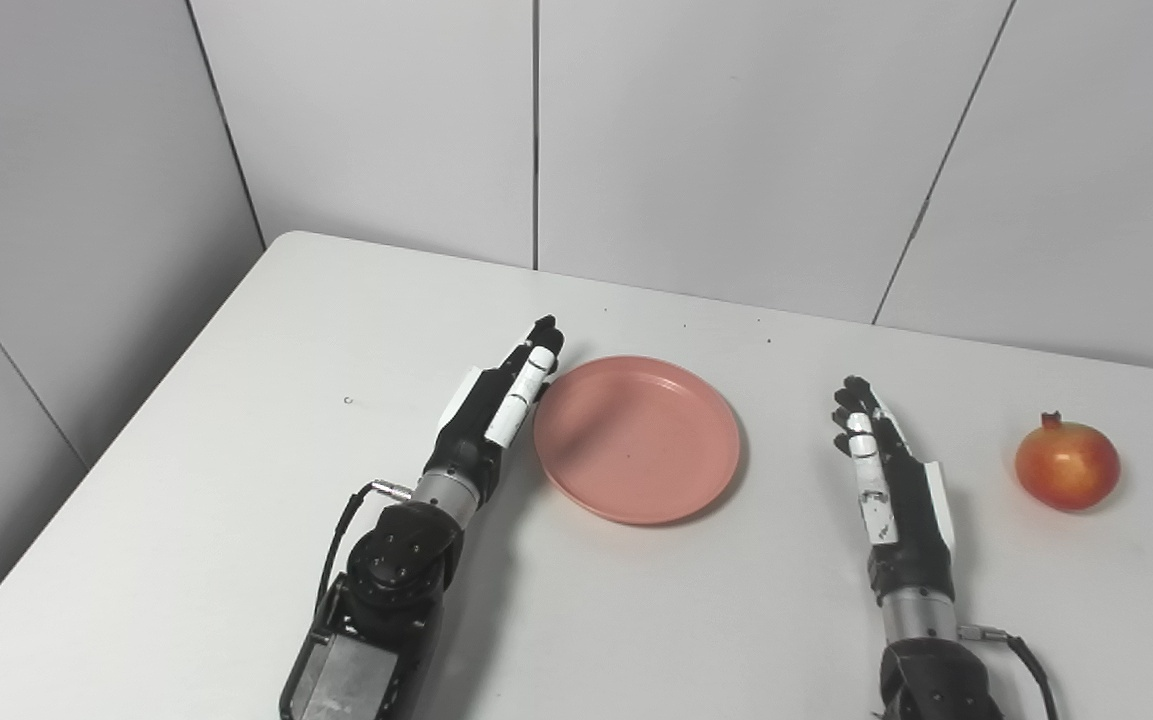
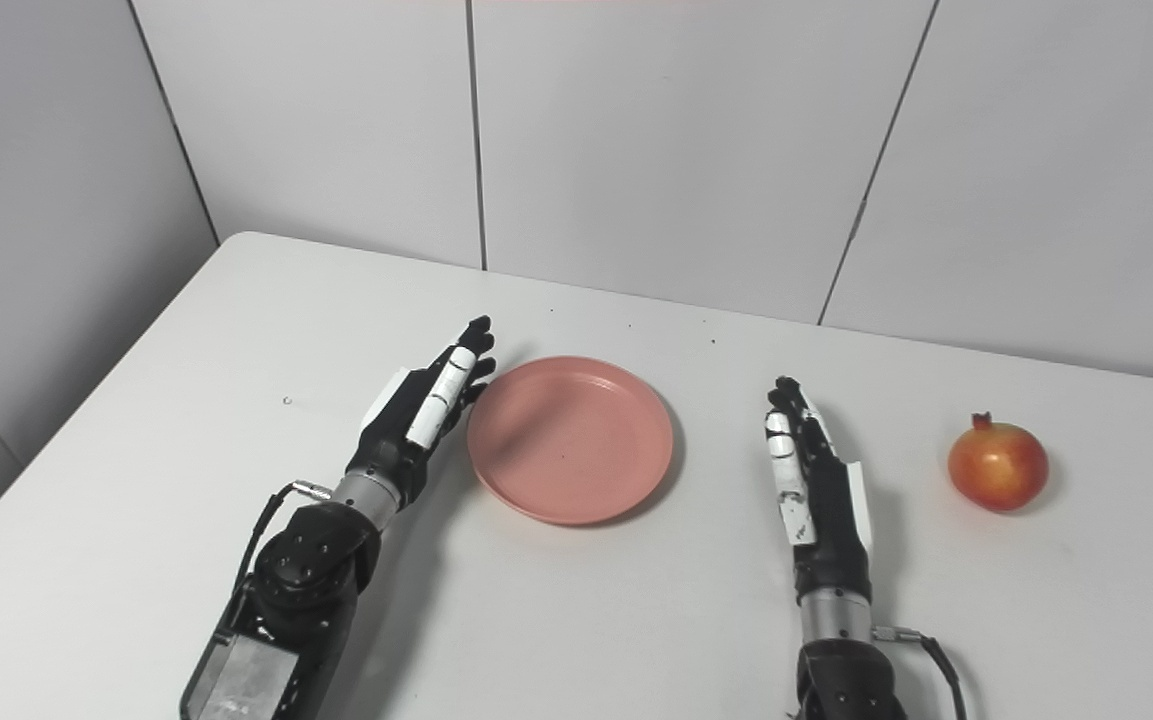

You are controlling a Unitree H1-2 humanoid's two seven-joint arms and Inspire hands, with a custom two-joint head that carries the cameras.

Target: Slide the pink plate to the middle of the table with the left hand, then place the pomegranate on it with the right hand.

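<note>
The pink plate [image 1: 636,450] lies flat on the white table [image 1: 236,450], near its middle. My left hand [image 1: 501,400] is open, edge-on, with its fingers straight along the plate's left rim, touching or almost touching it. The pomegranate [image 1: 1067,464], red and yellow, stands upright at the right of the table. My right hand [image 1: 881,470] is open and empty, fingers straight, resting between the plate and the pomegranate, apart from both.
White panelled walls [image 1: 736,150] stand close behind the table's far edge and along its left side. Bare table surface lies in front of the plate and at the far left.
</note>
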